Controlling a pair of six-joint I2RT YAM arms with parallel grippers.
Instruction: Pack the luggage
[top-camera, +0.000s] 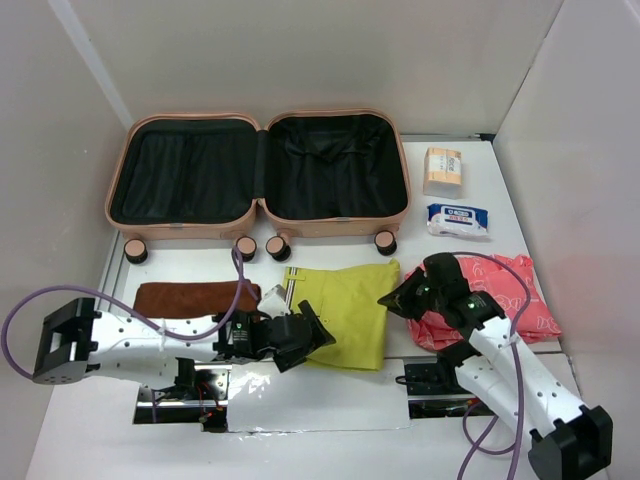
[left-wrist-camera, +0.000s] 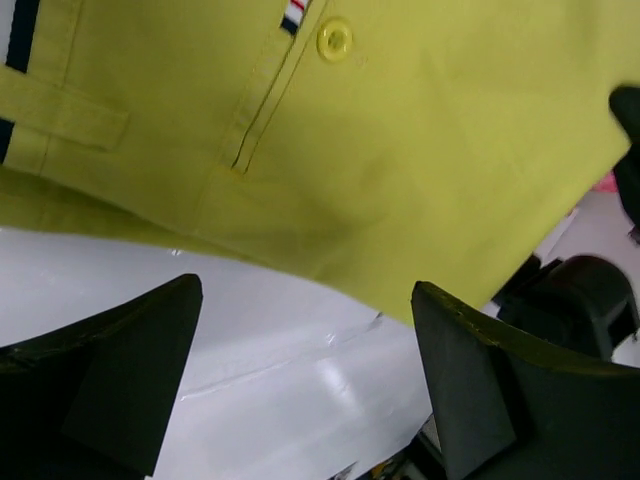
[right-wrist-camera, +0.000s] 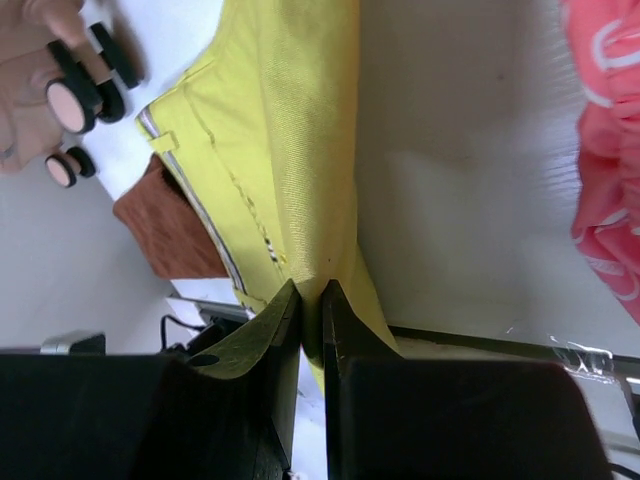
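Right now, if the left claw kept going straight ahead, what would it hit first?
Probably the yellow garment, lying just ahead of the open left gripper; depth is hard to judge.

The right claw (right-wrist-camera: 311, 295) pinches the edge of the folded yellow-green cotton garment (right-wrist-camera: 290, 130) lying on the white surface (right-wrist-camera: 460, 160).

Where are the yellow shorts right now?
In the top view, the yellow shorts lie mid-table in front of the open luggage, between the brown cloth and pink garment; the right gripper pinches their edge.
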